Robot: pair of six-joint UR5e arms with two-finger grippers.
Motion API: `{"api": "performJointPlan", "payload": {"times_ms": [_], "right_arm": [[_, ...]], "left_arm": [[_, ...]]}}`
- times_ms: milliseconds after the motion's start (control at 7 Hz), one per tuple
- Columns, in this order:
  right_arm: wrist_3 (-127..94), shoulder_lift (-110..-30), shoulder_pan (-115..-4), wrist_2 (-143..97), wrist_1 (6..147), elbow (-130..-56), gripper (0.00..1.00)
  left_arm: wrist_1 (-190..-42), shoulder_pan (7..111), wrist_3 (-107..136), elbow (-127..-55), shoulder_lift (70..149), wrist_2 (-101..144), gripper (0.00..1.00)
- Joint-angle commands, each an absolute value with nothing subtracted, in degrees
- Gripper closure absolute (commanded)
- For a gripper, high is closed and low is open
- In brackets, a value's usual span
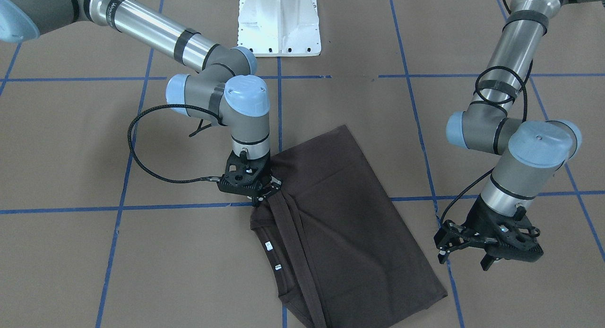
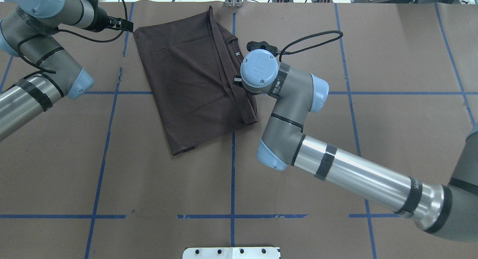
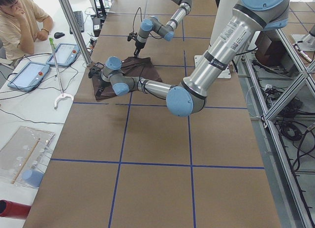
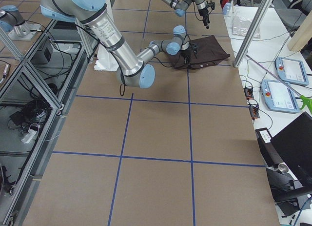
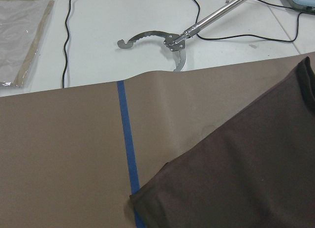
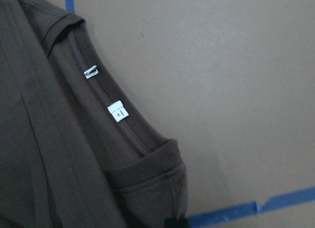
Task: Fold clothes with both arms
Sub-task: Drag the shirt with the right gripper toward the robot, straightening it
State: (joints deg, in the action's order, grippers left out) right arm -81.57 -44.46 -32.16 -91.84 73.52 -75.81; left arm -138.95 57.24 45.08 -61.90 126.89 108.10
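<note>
The dark brown T-shirt [image 1: 340,210] lies folded into a broad rectangle on the brown table, its collar with white neck tags [image 1: 269,246] towards the right arm. It also shows in the overhead view [image 2: 186,83]. My right gripper [image 1: 260,200] points down at a slight tilt and is shut on the T-shirt's edge near the collar, where the fabric gathers up to it. The right wrist view shows the collar and tags [image 6: 118,112]. My left gripper [image 1: 465,259] is open and empty, hovering just off the shirt's opposite long edge. The left wrist view shows a shirt corner [image 5: 246,179].
The white pedestal base [image 1: 279,30] stands at the robot side. Beyond the table's far edge lie a metal grabber tool [image 5: 172,41], cables and tablets [image 3: 29,75], with an operator [image 3: 19,21] seated there. Blue tape lines cross the table.
</note>
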Motion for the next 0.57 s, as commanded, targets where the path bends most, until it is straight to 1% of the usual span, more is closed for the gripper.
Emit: {"api": "performJointPlan", "payload": {"times_ms": [0, 286, 429], "right_arm": [[-83.0, -56.1, -26.0, -87.0, 74.3, -91.6, 1.00], [-83.1, -66.7, -21.2, -83.9, 74.4, -103.2, 1.00], [-83.1, -69.8, -20.4, -83.5, 74.4, -105.3, 1.00]], "left_arm": [[-139.0, 57.0, 45.1, -62.2, 126.9, 108.1, 0.00], [-139.0, 56.3, 45.7, -62.4, 126.9, 108.1, 0.00], [-139.0, 56.2, 45.9, -62.8, 126.9, 108.1, 0.00]]}}
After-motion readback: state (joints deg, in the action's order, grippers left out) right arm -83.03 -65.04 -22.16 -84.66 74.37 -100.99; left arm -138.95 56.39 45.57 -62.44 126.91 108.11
